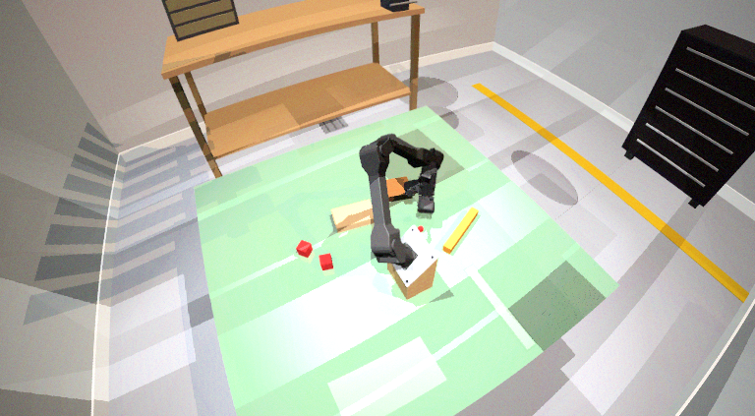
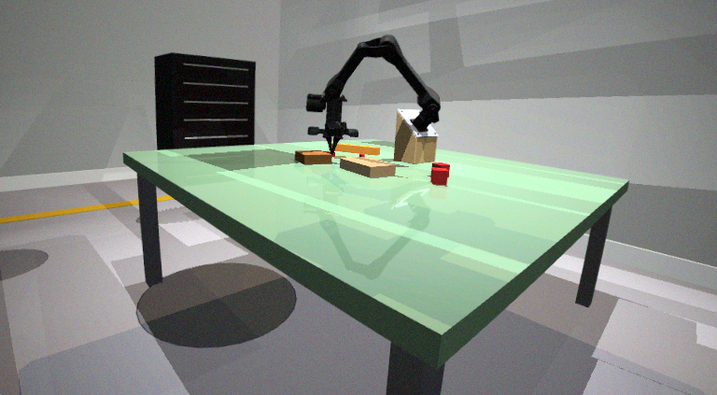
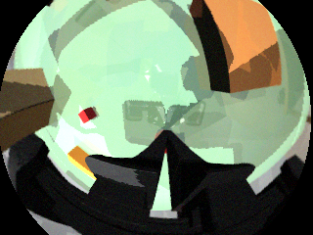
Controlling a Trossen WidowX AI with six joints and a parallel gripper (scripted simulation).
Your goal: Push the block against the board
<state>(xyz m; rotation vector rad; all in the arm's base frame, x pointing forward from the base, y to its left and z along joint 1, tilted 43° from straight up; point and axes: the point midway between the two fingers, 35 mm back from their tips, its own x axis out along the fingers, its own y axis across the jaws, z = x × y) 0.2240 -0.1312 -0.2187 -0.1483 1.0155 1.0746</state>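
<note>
The square orange-brown block (image 1: 396, 187) (image 2: 313, 157) (image 3: 256, 36) lies flat on the table. The pale wooden board (image 1: 351, 214) (image 2: 368, 165) lies flat near it, and a gap shows between them in the exterior view. The arm hides part of both in the top view, and the board is not seen in the wrist view. My gripper (image 2: 331, 151) (image 3: 166, 133) is shut and empty, pointing down with its tips low. The tips are beside the block, with a gap to its nearest corner in the wrist view. In the top view the tips are hard to make out.
A yellow bar (image 1: 460, 230) (image 2: 359, 148) (image 3: 81, 160) and a small red piece (image 1: 420, 228) (image 3: 88, 115) lie near the arm's wooden base (image 1: 418, 280) (image 2: 414, 148). Two red cubes (image 1: 304, 248) (image 1: 325, 262) lie on the board's other side.
</note>
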